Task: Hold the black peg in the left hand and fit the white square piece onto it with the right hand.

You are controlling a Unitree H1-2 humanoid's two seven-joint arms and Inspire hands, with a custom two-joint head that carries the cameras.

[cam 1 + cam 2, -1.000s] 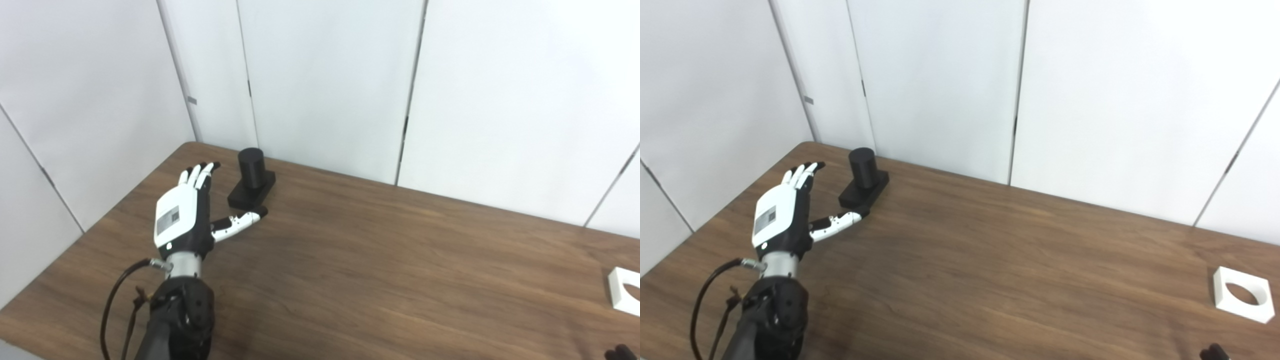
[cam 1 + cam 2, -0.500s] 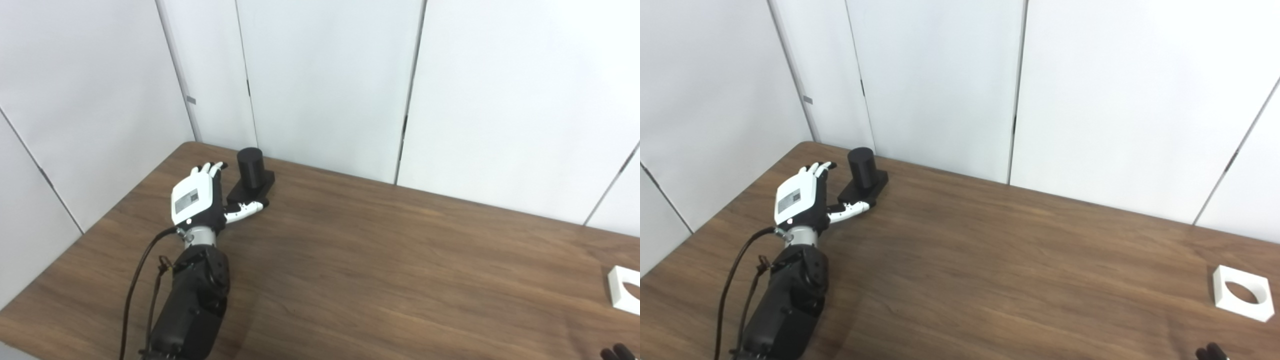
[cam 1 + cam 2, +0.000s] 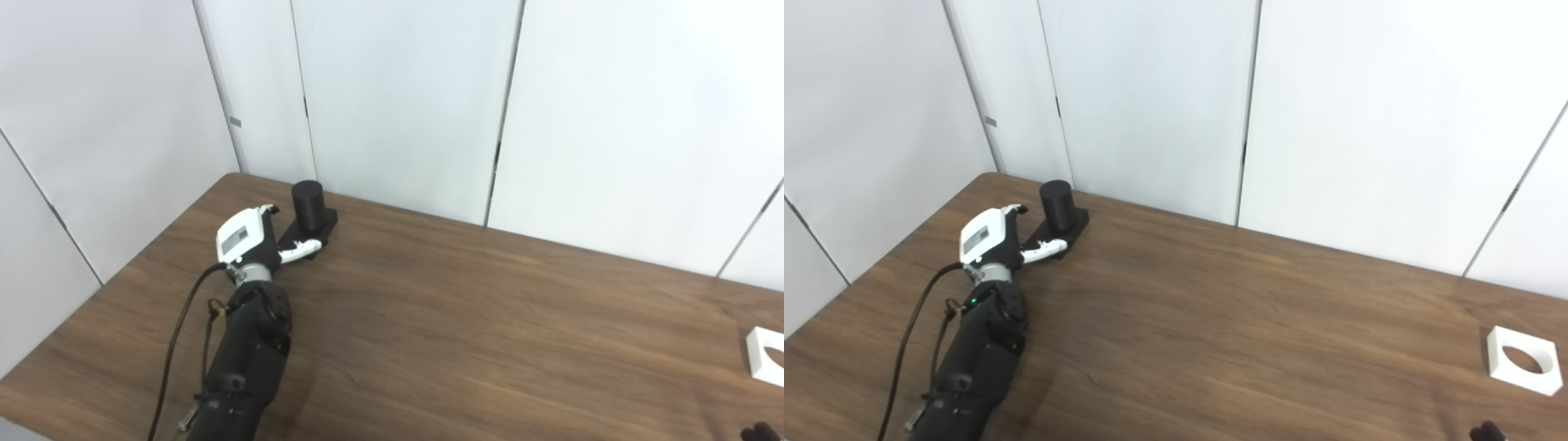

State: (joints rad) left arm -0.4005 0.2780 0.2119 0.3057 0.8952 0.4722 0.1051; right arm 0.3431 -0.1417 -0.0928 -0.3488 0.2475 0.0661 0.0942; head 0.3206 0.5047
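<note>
The black peg (image 3: 307,205), a round post on a square black base, stands at the far left of the wooden table (image 3: 465,318). My left hand (image 3: 252,236) lies low just left of its base, open, with the thumb reaching across the base's near edge and the fingers along its left side. Whether it touches the base I cannot tell. The white square piece (image 3: 1522,368) with a round hole lies flat at the right edge of the table. Only dark fingertips (image 3: 1485,432) of my right hand show at the bottom right corner, near the white piece.
White wall panels (image 3: 398,98) stand right behind the table's far edge, close to the peg. The table's left edge runs diagonally beside my left arm (image 3: 245,361), whose black cable loops on its left.
My left hand has moved forward and lowered toward the peg's base, now lying beside it with the thumb over the near edge. The peg and white piece have not moved.
</note>
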